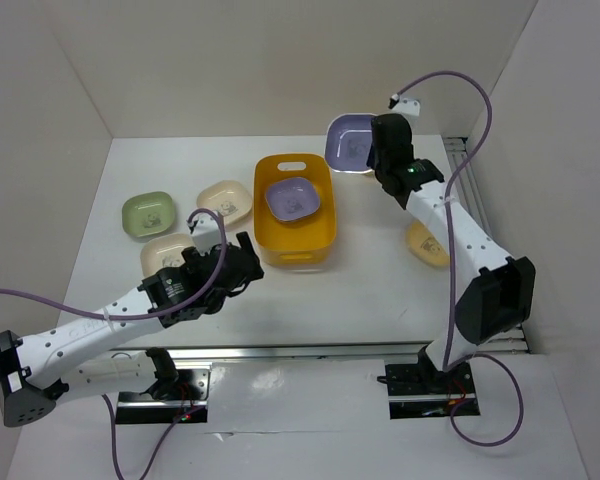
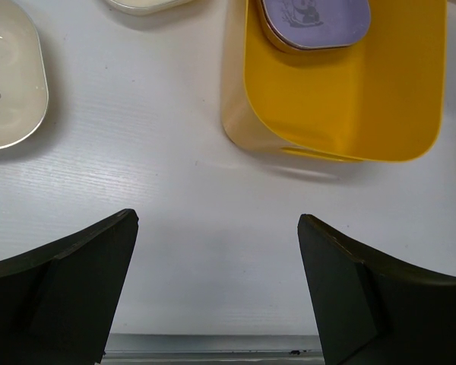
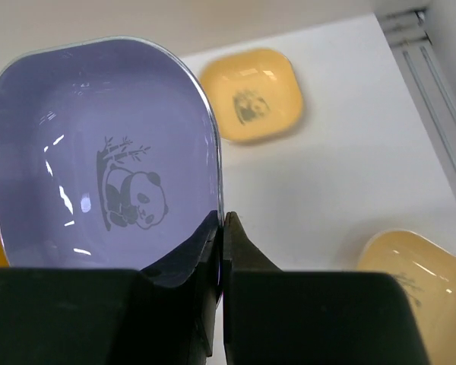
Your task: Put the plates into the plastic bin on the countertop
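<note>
The orange-yellow plastic bin (image 1: 296, 245) stands mid-countertop (image 1: 360, 290) with a lilac plate (image 1: 292, 198) inside it. That bin (image 2: 342, 99) and lilac plate (image 2: 315, 19) also show in the left wrist view. My right gripper (image 1: 382, 165) is shut on the near rim of a second lilac plate (image 1: 348, 143), at the back beside the bin. In the right wrist view the right gripper (image 3: 223, 220) pinches this panda-marked lilac plate (image 3: 99, 160). My left gripper (image 1: 248, 262) hovers open and holds nothing in front of the bin; the left gripper (image 2: 216, 219) shows bare countertop between its fingers.
A pale green plate (image 1: 147, 214) and a cream plate (image 1: 226, 201) lie left of the bin. A beige plate (image 1: 163, 252) is partly under my left arm. A yellow-orange plate (image 1: 427, 247) lies under my right arm. White walls enclose the countertop, with a rail (image 1: 470, 190) on the right.
</note>
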{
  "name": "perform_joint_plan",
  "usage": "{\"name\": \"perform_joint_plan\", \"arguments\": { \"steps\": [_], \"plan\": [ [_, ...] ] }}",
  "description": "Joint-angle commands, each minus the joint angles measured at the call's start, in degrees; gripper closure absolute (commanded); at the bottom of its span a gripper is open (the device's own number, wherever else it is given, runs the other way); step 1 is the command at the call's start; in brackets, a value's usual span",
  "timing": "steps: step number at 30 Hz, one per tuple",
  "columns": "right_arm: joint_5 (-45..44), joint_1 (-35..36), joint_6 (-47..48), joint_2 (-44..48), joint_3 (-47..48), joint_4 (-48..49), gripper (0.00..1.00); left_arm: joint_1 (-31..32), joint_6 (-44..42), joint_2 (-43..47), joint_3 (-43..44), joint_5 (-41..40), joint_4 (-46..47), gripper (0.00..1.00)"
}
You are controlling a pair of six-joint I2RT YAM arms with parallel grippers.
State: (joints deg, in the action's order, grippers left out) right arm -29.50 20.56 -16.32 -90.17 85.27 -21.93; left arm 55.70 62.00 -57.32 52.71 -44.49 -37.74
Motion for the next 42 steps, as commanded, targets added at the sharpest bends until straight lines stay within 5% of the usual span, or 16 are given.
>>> {"name": "perform_joint_plan", "arguments": {
  "steps": [1,10,20,25,26,28,30,42],
  "plan": [
    [-3.99,3.86,-1.09,-1.4,4.98,-0.13,1.0,0.28,1.89,0.37,0.72,-1.74,-1.2,0.0],
    [11.62,9.41,3.82,-13.09,10.07,1.28,1.0,-5.85,-0.99,-0.86,2.49,3.51,-1.73,0.0],
    [16.84,10.46,9.81,-24.51,17.99,-0.13,1.0,-14.38,-3.37,1.07,1.34,8.36,-1.2,0.0],
    [17.28,11.08,10.34,-25.76,18.7,0.14,0.61,-20.1,-3.37,0.9,-0.15,11.7,-0.06,0.0],
    [18.06,11.08,10.34,-25.76,18.7,1.88,0.3,-21.06,-2.77,0.2,-1.45,12.32,0.73,0.0],
    [18.6,12.57,10.86,-23.66,18.0,3.64,0.22,-23.53,-2.24,-0.51,-2.52,13.2,1.87,0.0],
    [19.12,13.72,11.39,-22.42,17.47,5.75,0.0,-25.28,-2.23,-1.3,-4.44,13.73,3.8,0.0],
    [20.35,17.23,12.1,-4.23,-0.01,12.96,0.0,-34.6,-6.62,-14.91,-4.64,13.63,14.78,0.0]
  ]
}}
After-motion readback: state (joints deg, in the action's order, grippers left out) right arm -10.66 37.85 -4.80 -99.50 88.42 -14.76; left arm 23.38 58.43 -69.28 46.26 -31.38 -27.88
